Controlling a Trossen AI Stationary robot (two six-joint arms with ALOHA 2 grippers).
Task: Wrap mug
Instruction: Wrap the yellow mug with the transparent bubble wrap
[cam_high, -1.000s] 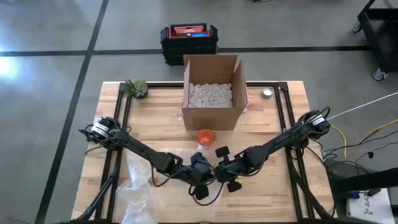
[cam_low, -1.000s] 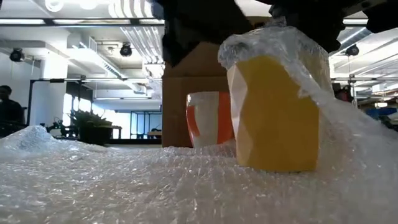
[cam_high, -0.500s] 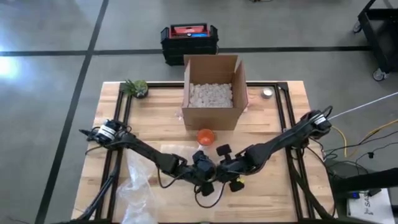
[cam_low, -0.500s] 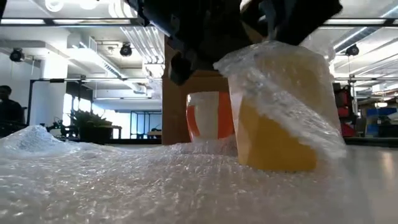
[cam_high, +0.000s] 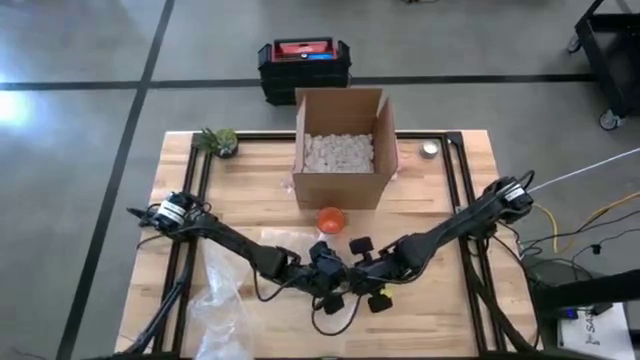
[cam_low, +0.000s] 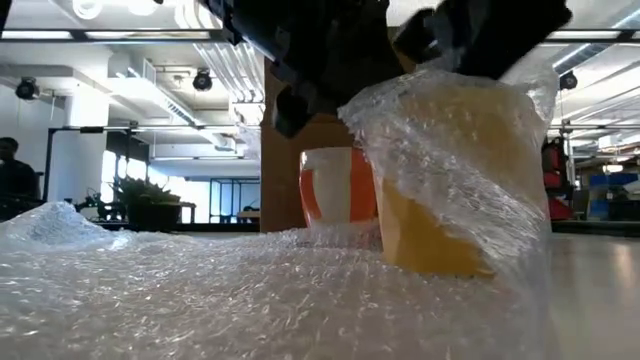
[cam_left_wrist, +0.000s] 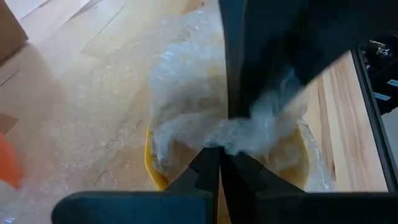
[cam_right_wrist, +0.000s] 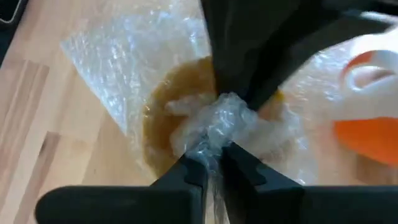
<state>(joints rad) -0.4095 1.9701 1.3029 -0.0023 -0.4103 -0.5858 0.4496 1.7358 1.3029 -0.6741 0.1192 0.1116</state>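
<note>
A yellow mug (cam_low: 432, 225) stands upright on a sheet of bubble wrap (cam_low: 200, 290) near the table's front middle. The wrap (cam_low: 450, 150) is drawn up over the mug's side and mouth. My left gripper (cam_left_wrist: 221, 155) and my right gripper (cam_right_wrist: 214, 163) meet above the mug's mouth (cam_high: 350, 280), both shut on gathered wrap. An orange and white mug (cam_low: 335, 195) stands behind the yellow one, in front of the box. My left gripper pinches a bunched wad of bubble wrap (cam_left_wrist: 239, 138) between its two fingers, over the mug's mouth. The fingers come from above, pointing down. The wrap runs down from the pinch over the mug's wall. My right gripper pinches the crumpled gather of bubble wrap (cam_right_wrist: 219, 127) between its two fingers, right over the mug's opening. It comes from above, pointing down, close against the left gripper. The wrap hangs from the pinch down the mug's side (cam_low: 470, 200).
An open cardboard box (cam_high: 343, 150) with white packing filler stands at the back middle. A small plant (cam_high: 218, 140) is at the far left and a small round thing (cam_high: 430, 150) at the far right. Loose wrap (cam_high: 222, 300) spreads toward the near left.
The wrap's free part, which lay sloping on the table right of the yellow mug, has been lifted and drawn over the mug's top. It now drapes down the mug's near right side. Both grippers have closed in over the mug, the left one shifting right.
</note>
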